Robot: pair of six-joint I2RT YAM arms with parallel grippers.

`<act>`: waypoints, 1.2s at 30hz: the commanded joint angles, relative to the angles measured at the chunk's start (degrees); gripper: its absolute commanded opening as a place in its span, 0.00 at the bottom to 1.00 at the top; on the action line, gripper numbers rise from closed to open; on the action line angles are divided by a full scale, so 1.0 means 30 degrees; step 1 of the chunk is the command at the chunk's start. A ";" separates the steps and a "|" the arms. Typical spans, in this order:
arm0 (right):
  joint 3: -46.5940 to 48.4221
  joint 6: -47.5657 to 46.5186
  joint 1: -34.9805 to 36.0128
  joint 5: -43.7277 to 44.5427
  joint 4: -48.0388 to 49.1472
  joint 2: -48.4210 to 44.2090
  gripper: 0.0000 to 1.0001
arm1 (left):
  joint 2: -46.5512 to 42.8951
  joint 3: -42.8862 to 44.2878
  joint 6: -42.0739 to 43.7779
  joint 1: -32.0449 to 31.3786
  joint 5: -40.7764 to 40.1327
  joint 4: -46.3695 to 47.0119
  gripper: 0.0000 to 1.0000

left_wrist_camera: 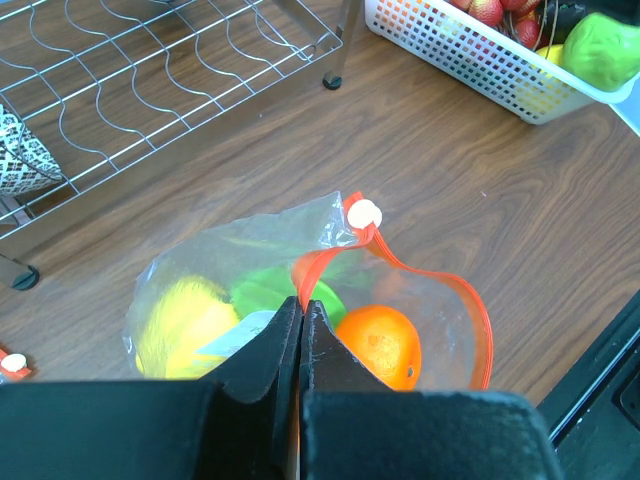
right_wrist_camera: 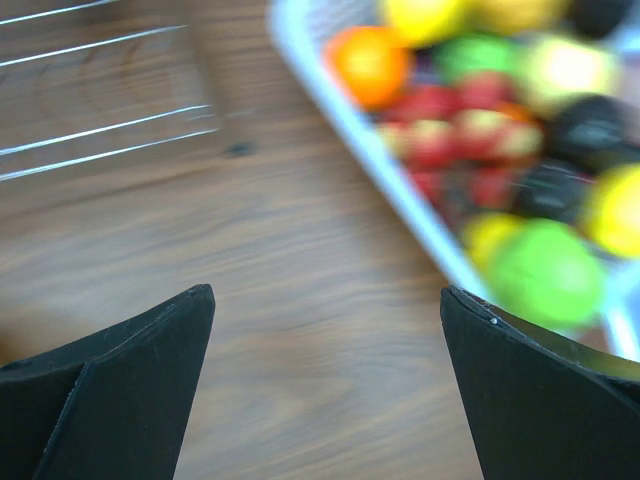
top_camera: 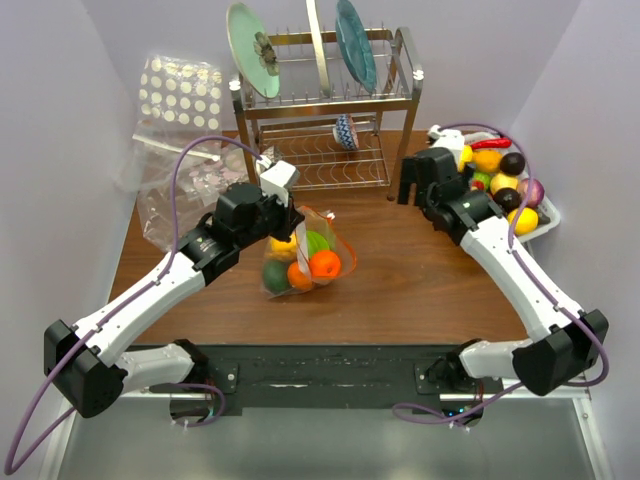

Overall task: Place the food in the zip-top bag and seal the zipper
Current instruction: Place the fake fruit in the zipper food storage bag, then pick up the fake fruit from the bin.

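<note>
Lab test booth: plain walls (top_camera: 60, 120) around a table (top_camera: 420, 285) with dish rack (top_camera: 320, 160)

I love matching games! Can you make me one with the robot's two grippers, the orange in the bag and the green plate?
Things:
1. left gripper
2. right gripper
3. orange
4. green plate

States or places:
A. wide open
B. standing in the rack
C. inside the zip-top bag
D. shut on the bag's rim

Pairs: 1-D, 2-A, 3-C, 4-B

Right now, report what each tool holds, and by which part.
Left tool pinches the bag by its zipper strip at the mouth. Right tool is open, holding nothing.
</note>
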 commanded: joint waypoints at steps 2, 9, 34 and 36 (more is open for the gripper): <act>-0.0558 0.0837 -0.1194 0.5148 -0.1268 -0.0436 0.99 | -0.0458 0.0041 0.0215 0.0099 0.0140 0.0750 0.00; -0.1496 0.4033 -0.1986 0.8379 -0.2941 0.0324 0.99 | -0.0545 0.0041 0.0186 0.0128 0.0315 0.0750 0.00; -0.2667 0.3331 -0.8490 0.2547 0.1158 0.3900 0.99 | -0.0458 0.0070 0.0098 0.0128 0.0990 0.0779 0.00; -0.3047 0.3449 -0.8491 0.2518 0.1364 0.3929 0.99 | -0.0487 0.0041 0.0098 0.0099 0.0990 0.0779 0.00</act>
